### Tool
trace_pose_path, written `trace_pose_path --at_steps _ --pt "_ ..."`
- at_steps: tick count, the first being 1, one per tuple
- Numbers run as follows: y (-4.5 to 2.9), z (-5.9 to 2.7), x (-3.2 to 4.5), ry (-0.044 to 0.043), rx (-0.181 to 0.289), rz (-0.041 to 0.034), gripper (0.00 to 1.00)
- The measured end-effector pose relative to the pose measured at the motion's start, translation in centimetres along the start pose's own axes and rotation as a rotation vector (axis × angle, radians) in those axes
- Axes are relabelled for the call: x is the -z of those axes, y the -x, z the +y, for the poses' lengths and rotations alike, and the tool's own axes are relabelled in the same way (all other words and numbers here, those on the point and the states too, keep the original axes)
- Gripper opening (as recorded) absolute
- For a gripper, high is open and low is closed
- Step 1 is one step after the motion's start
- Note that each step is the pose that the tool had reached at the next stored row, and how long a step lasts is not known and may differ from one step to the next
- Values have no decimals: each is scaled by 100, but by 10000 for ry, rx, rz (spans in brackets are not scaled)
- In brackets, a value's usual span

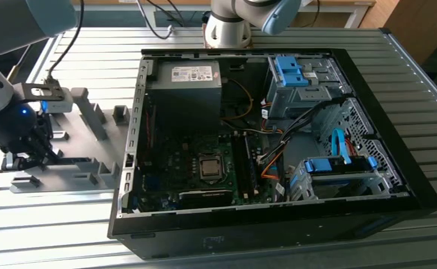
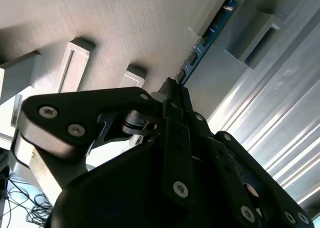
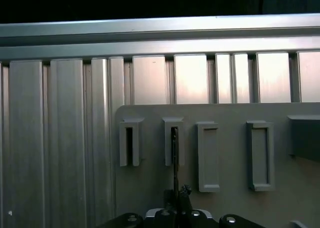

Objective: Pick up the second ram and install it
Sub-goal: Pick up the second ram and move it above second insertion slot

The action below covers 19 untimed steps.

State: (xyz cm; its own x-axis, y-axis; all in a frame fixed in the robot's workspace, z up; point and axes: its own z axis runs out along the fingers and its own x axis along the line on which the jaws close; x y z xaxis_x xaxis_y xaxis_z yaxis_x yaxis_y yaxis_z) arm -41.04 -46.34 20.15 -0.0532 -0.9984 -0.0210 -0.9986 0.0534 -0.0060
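We find the black gripper low over the flat grey slotted holder plate, which lies on the ribbed aluminium table. The open black computer case stands just beside that plate, on the exterior view's right.

The thin blue-green memory stick stands on its long edge. Its far end sits between the raised walls of one narrow slot of the plate, and its middle runs through the gripper. The plate keeps it upright so that both flat faces can be reached.

In both wrist views the jaws look pressed together on those faces, pinching the stick near its middle. We judge this a grasp made for lifting it straight. It has not yet cleared the slot.
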Motion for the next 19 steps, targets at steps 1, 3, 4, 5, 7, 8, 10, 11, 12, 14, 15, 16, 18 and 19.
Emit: trace_pose_path --at_steps 1,3,4,5,7,8,10,11,12,14,15,16,18,19 --pt "0 0 15 0 1 0 14" --pt "1 0 51 0 1 0 14" --pt "2 0 72 0 1 0 14" --pt "2 -1 93 0 1 0 14" --pt "3 -1 131 0 1 0 14" --pt "3 -1 149 0 1 0 14" --pt "4 -1 186 0 1 0 14" --pt "4 -1 204 0 1 0 14" --pt "5 -2 220 0 1 0 14" --pt "5 -2 241 0 1 0 14" --pt "5 -2 242 -2 1 -2 14" --pt "5 -2 242 -2 1 -1 14" --pt "5 -2 243 -1 1 -1 14" --pt "4 -1 245 0 2 1 14"
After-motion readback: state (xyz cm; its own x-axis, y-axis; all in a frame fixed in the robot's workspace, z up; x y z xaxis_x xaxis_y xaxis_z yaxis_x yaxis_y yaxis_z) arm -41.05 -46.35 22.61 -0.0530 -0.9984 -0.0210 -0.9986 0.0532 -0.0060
